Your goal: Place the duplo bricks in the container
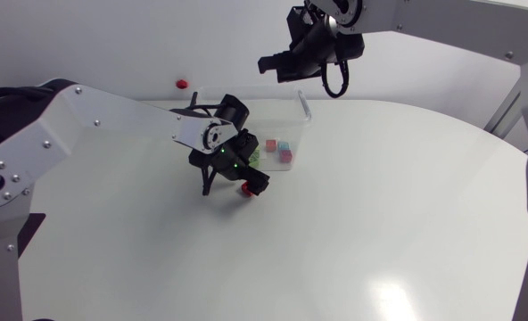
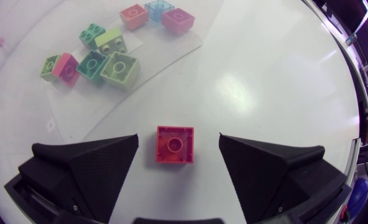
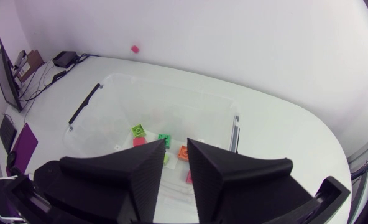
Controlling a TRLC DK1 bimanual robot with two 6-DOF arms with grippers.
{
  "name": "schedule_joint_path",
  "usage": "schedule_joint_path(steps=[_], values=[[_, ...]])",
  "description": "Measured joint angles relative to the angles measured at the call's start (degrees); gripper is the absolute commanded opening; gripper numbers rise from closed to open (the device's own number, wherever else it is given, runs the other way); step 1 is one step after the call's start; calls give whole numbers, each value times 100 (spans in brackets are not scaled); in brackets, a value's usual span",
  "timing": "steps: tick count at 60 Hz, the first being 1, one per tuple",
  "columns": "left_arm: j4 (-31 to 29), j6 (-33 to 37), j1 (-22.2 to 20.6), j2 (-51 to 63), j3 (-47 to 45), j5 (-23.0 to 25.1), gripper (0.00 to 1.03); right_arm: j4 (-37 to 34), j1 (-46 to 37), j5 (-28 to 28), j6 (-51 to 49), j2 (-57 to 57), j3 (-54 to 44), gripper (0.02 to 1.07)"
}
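Note:
A red duplo brick [image 2: 174,144] lies on the white table, studs down, between the fingers of my left gripper [image 2: 178,143]. The jaws stand wide with a gap on each side of the brick, so the gripper is open. From the head view the same brick [image 1: 247,189] shows just under the left gripper [image 1: 235,176], beside the clear container [image 1: 305,107]. Several bricks, green, pink, blue and orange [image 2: 117,67], lie in the container ahead of the left gripper. My right gripper [image 1: 269,64] hangs high over the container's far side, slightly open and empty [image 3: 176,163], looking down on the container [image 3: 235,127].
A small red object [image 1: 183,84] sits near the table's far edge, also seen past the container [image 3: 135,48]. The table [image 1: 398,214] spreads wide and white to the right and front of the container.

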Motion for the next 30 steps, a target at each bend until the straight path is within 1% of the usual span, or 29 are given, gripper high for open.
schedule_joint_path(steps=[30], values=[[-44, 103, -2, 28, -20, 0, 87, -116, 7, -13, 0, 0, 11, 32]])
